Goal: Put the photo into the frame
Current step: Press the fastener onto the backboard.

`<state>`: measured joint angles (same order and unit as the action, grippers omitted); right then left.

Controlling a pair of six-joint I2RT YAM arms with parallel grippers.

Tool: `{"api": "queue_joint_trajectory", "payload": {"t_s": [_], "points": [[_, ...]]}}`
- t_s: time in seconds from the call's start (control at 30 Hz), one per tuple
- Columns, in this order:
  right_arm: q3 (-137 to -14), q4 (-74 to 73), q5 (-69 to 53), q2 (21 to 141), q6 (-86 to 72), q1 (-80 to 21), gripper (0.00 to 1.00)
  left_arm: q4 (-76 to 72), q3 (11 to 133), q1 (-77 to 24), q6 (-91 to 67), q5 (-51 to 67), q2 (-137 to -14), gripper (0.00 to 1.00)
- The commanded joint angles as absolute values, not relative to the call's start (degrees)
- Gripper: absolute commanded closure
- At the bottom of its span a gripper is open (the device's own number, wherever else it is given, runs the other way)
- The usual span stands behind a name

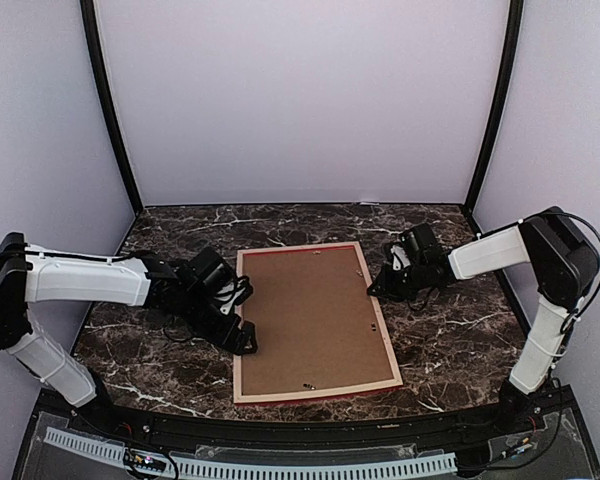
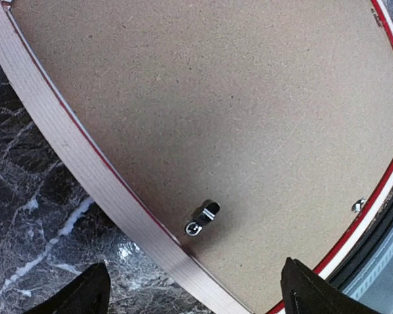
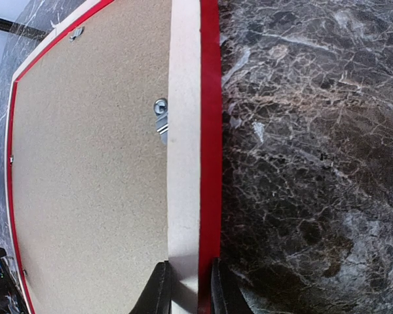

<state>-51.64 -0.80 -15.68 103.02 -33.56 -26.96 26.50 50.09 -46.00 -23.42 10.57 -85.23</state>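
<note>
The frame [image 1: 238,345] lies back-up on the marble table, its pale wood rails with red edges around a brown backing board [image 1: 310,315]. The photo is hidden. My left gripper [image 1: 242,335] hovers open over the frame's left rail [image 2: 85,170], one finger over the marble and the other over the board, with nothing held between them. A metal turn clip [image 2: 203,219] sits on the board just ahead of it. My right gripper [image 1: 375,288] is shut on the frame's right rail [image 3: 183,163], its fingers [image 3: 158,291] on either side of the rail.
More small metal clips [image 3: 160,118] sit along the inside of the rails. Dark marble tabletop [image 1: 450,340] surrounds the frame. White walls and black posts enclose the back and sides. A cable tray [image 1: 280,465] runs along the near edge.
</note>
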Motion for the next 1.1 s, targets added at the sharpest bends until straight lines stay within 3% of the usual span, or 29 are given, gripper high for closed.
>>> {"api": "queue_joint_trajectory", "payload": {"t_s": [0.0,0.53,0.87,1.07], "points": [[-48.18,-8.82,-12.38,105.93,-35.31,-26.98,1.00,26.40,50.42,-48.27,-23.97,4.36,-87.73,0.07],[-47.68,-8.47,-13.18,106.02,-35.20,-27.31,1.00,25.62,56.03,-48.54,-21.88,-0.76,-96.98,0.23],[-45.77,-7.15,-13.47,105.38,-35.75,-27.47,1.00,27.64,56.86,-48.50,-24.48,-1.94,-98.66,0.52],[-45.61,-6.68,-13.63,105.73,-35.87,-27.60,1.00,27.88,56.24,-48.48,-25.62,-0.22,-98.65,0.61]]}}
